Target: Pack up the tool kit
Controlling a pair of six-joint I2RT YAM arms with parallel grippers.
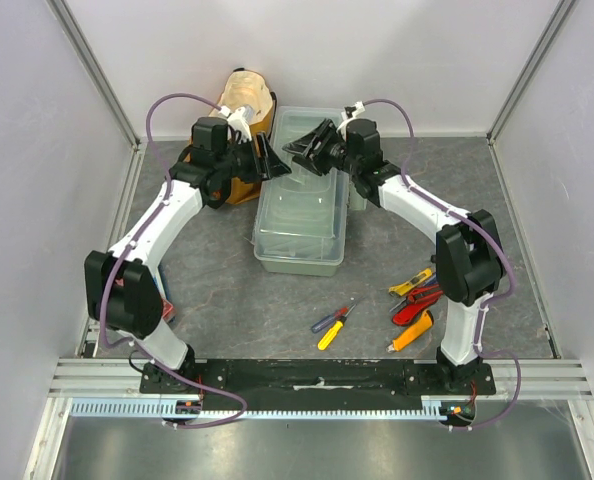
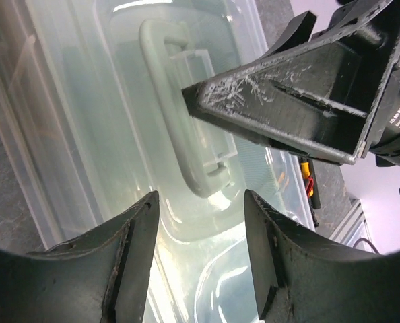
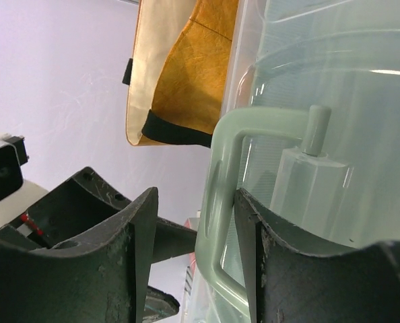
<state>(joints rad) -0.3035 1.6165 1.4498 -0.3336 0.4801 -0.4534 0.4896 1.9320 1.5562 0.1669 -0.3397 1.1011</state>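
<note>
Straddling the handle [image 3: 218, 168], right gripper [image 3: 196, 202], perhaps touching; left gripper [image 2: 201, 202] parted.

Left end effector [image 2: 200, 198], jaws apart

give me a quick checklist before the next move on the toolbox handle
1. Handle sits between the right pincer's fingers: ok.
2. Right pincer closed firmly on the handle: not ok, a gap shows on one side.
3. Left pincer open and holding nothing: ok.
4. The two pincers clear of each other: cannot tell, they are very close together over the toolbox.
5. Hand tools packed: not ok, they lie on the table, outside the toolbox.
</note>
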